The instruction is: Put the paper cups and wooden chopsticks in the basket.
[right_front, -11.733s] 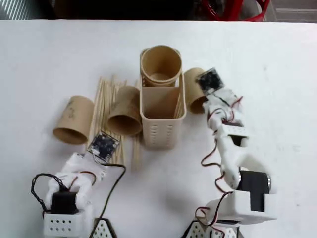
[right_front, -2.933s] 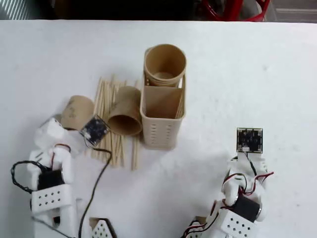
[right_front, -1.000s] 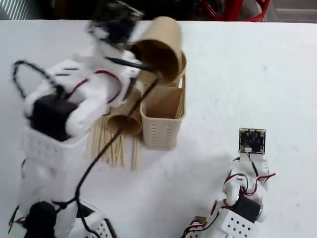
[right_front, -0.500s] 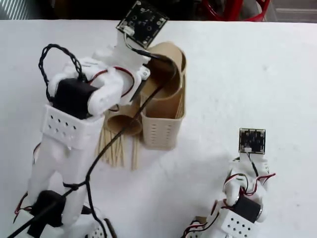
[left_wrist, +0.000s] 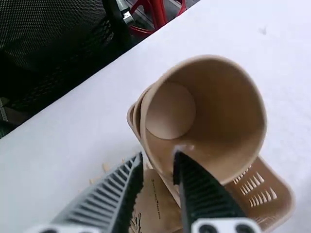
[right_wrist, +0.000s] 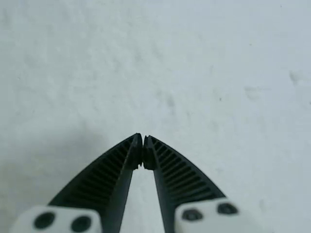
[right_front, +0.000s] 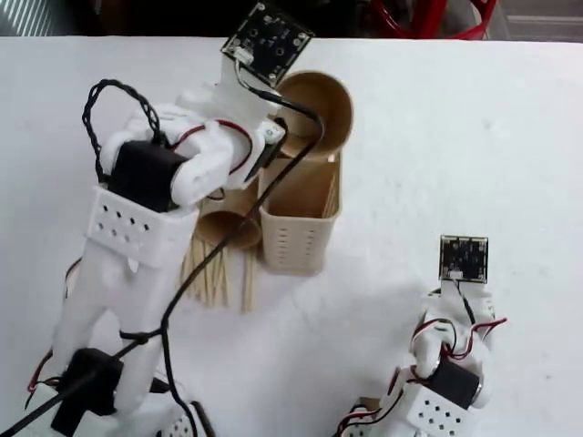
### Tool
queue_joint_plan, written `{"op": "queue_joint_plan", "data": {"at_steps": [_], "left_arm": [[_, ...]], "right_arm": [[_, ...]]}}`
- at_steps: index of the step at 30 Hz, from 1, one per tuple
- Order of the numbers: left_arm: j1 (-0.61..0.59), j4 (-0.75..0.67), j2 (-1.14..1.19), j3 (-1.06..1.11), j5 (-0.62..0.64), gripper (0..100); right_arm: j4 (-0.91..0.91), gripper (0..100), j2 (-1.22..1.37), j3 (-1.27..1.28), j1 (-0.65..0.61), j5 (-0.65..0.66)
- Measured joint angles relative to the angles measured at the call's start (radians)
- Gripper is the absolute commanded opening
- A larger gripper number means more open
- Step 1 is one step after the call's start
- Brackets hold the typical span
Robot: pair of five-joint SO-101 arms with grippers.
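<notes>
Your left claw (left_wrist: 159, 156) has let go of a paper cup (left_wrist: 218, 111) in the basket (left_wrist: 272, 194). Near it, 1 loose cup (right_front: 223, 232) and the chopsticks (right_front: 211, 278) are waiting.

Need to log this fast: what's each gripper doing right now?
Left gripper: open around the wall of the top paper cup, which sits over the basket.
Right gripper: closed, holding nothing.

All cups (right_front: 314, 109) but one sit in the basket (right_front: 296, 244), chopsticks (right_front: 217, 284) left.
</notes>
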Motion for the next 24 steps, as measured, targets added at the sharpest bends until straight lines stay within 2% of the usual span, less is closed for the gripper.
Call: {"op": "queue_joint_plan", "data": {"at_steps": [7,15,24], "left_arm": [[0.000,-0.107,0.000,-0.008,0.000,13],[-0.031,-0.112,0.000,-0.126,0.000,13],[-0.048,-0.270,0.002,0.107,-0.005,13]], "right_arm": [[0.000,1.8,0.000,0.000,0.000,0.000],[0.000,1.8,0.000,0.000,0.000,0.000],[0.000,1.8,0.000,0.000,0.000,0.000]]}}
